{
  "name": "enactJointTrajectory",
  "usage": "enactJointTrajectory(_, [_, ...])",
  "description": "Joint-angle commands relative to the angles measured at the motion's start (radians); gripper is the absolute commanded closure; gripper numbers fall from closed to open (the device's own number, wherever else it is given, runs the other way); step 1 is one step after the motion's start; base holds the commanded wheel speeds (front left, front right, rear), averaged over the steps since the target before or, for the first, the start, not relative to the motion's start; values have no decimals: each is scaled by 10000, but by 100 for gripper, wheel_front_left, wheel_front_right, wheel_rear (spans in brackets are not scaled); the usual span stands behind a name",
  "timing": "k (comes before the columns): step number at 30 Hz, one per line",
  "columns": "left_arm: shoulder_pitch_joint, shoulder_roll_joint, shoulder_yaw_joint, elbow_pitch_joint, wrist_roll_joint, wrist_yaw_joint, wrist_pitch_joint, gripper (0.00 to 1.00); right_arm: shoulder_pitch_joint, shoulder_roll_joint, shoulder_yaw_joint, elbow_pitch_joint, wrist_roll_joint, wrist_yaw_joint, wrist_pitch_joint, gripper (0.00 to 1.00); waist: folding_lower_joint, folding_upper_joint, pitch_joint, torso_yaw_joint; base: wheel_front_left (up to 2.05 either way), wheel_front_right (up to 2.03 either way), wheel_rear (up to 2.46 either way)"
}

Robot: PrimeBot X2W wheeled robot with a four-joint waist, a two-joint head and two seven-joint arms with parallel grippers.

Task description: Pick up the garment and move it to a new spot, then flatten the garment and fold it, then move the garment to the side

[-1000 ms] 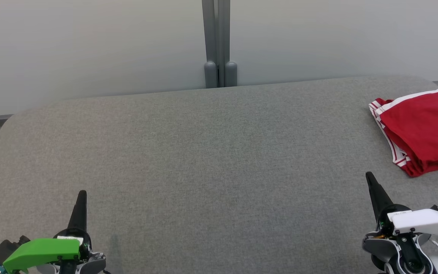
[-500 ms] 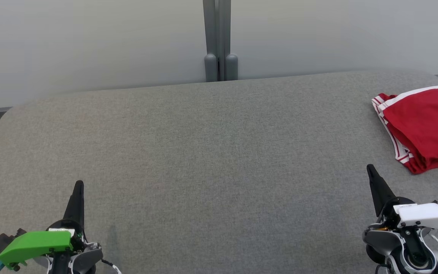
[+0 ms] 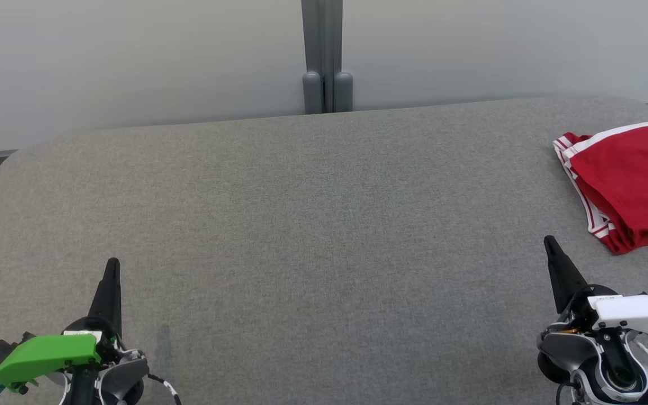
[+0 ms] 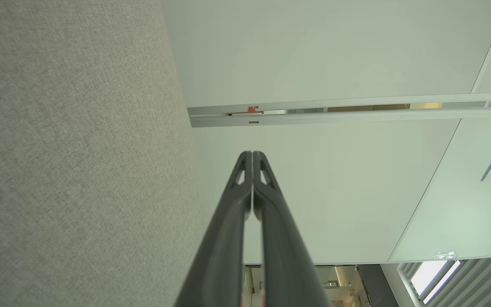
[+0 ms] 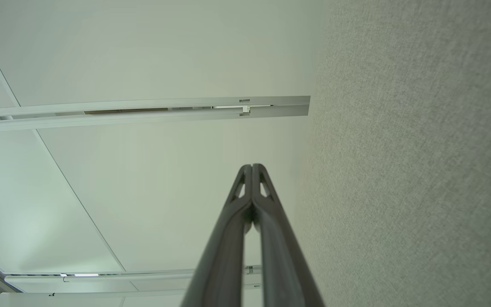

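Note:
A folded red garment [image 3: 630, 188] with white side stripes lies at the far right of the grey fabric table [image 3: 313, 225], running off the head view's right edge. My left gripper [image 3: 112, 264] is at the lower left, shut and holding nothing. Its fingertips [image 4: 252, 154] press together in the left wrist view. My right gripper [image 3: 549, 242] stands at the lower right, just in front of and left of the garment and apart from it, shut and empty. In the right wrist view its fingertips [image 5: 252, 167] touch each other.
Pale wall panels rise behind the table, with a grey post [image 3: 324, 56] at the back centre. The table's rounded left corner [image 3: 3, 169] and a strip of floor show at the far left. Both wrist views face the pale wall beside the grey fabric.
The whole head view has shifted downward, so the camera has tilted. Both grippers sit slightly higher in the picture. The garment lies as before.

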Motion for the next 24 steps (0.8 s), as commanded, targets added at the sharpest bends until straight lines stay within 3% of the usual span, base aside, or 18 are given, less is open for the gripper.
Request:
enactJointTrajectory(1, [-156, -5, 31, 10, -24, -54, 35, 100, -57, -4, -17, 23, 55, 7, 15, 100, 0, 0, -1, 0, 0, 0, 0])
enactJointTrajectory(24, [-156, -43, 99, 10, 56, -55, 80, 100, -59, 6, -31, 23, 37, 7, 30, 100, 0, 0, -1, 0, 0, 0, 0])
